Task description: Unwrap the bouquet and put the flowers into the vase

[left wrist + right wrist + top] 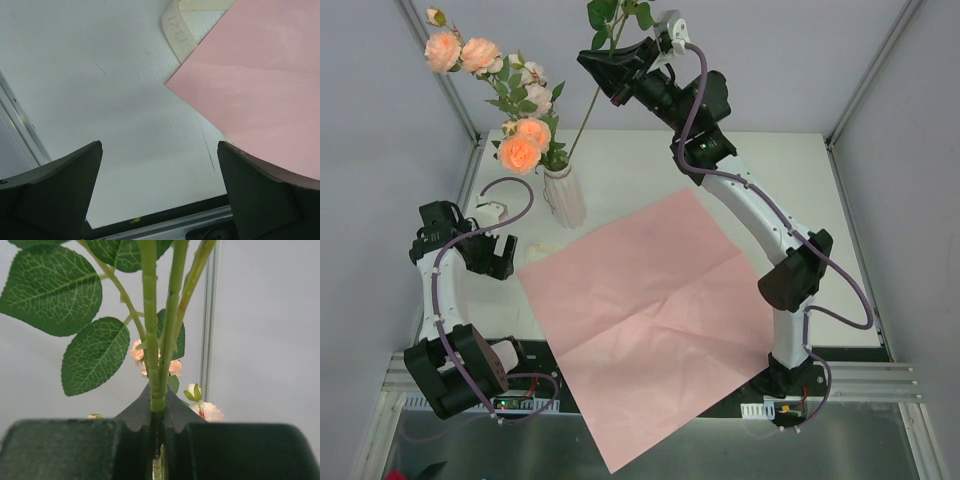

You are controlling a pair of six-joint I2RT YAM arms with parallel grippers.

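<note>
Right pincer clamped on stems at twelve o'clock; left pincer, nine o'clock, apart; I see ribbon lettering (unreadable).

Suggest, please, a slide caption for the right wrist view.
Right pincer shut on green flower stems, leaves spread above, pale roses behind.

- Bench: white, matte top, a few faint dark scuffs.
- Pink wrapping sheet: large square, creased, lying flat at centre; its 6 o'clock corner overhangs the near edge.
- White ribbed vase: upright at 10 o'clock, just beside the sheet.
- Cream ribbon: short strip at 9 o'clock, touching the sheet's corner.
</note>
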